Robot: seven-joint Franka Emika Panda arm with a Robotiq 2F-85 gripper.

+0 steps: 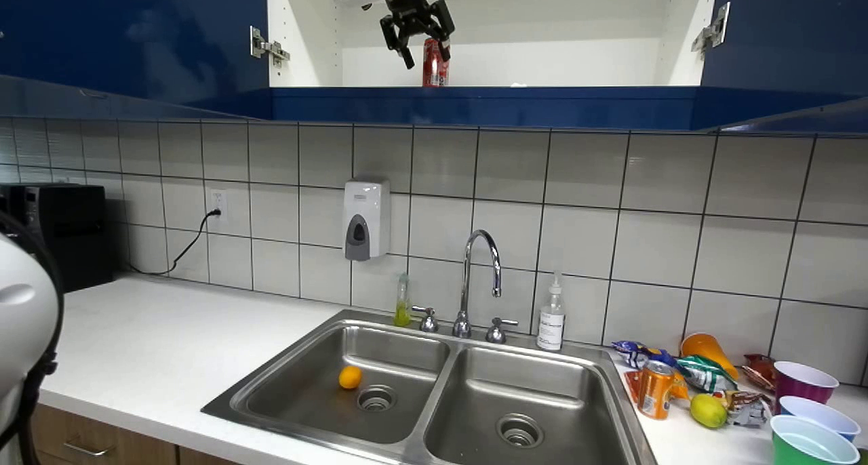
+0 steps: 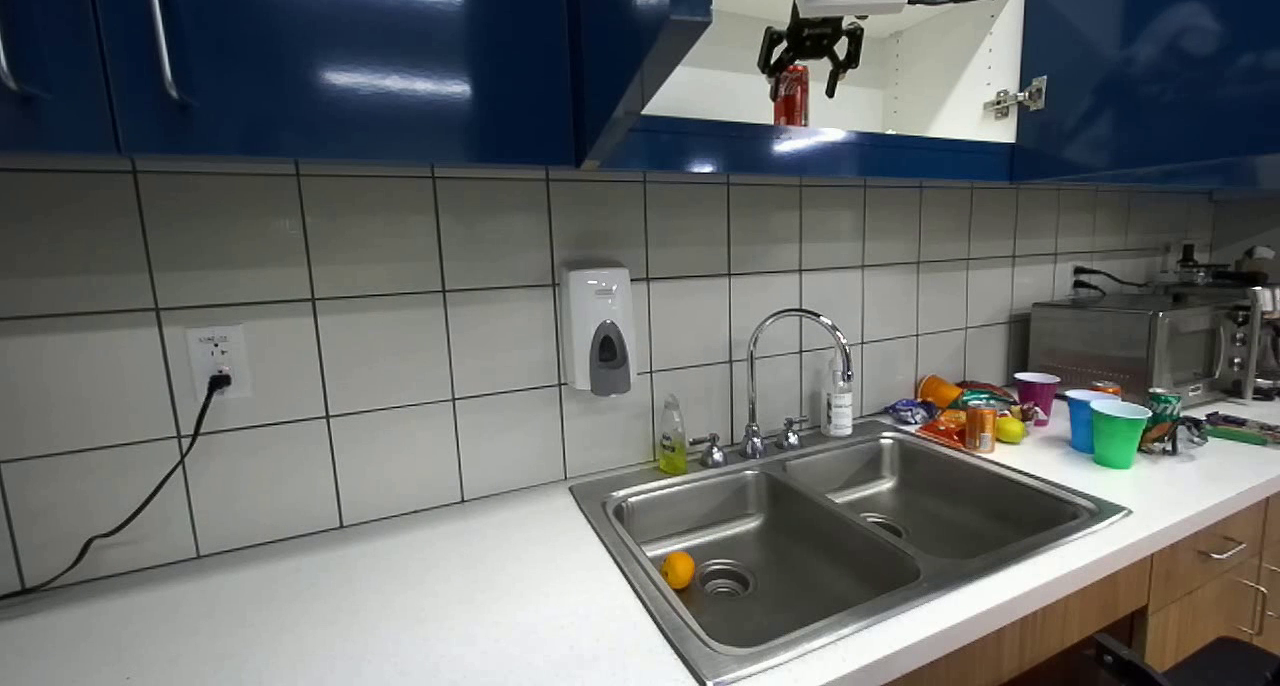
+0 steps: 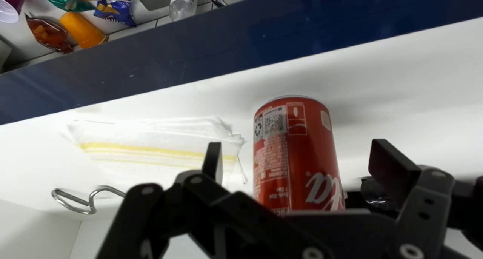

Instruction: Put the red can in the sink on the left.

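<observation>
"Where do you see the red cylindrical metal drink can with white lettering (image 3: 298, 145)?"

"Upright inside the open blue-and-white wall cupboard (image 1: 542, 104), at the top of the frame in both exterior views."

"And the black two-fingered gripper (image 2: 803, 93)?"

"Up there with it, fingers spread wide. In the wrist view the red can shows between them, a gap on either side."

"Anything beside the can?"

"A thin white sheet with yellow stripes (image 3: 158, 136), left of it in the wrist view."

"What's lower down?"

"A double stainless-steel sink (image 1: 432, 398), lower centre of the frame in an exterior view. Its left bowl (image 1: 305, 404) holds a round orange fruit (image 1: 350, 377), just beside the drain (image 1: 376, 398). An arched chrome tap (image 1: 465, 282) rises behind."

"And the lower right there?"

"A shiny orange drink can (image 1: 656, 389) stands upright on the white counter (image 1: 692, 445). Near it lie a smooth yellow-green fruit (image 1: 708, 411) and a crumpled green foil bag (image 1: 705, 372); farther right stands a tapered green cup (image 1: 810, 451) with a pale inside, cut off by the bottom edge."
</observation>
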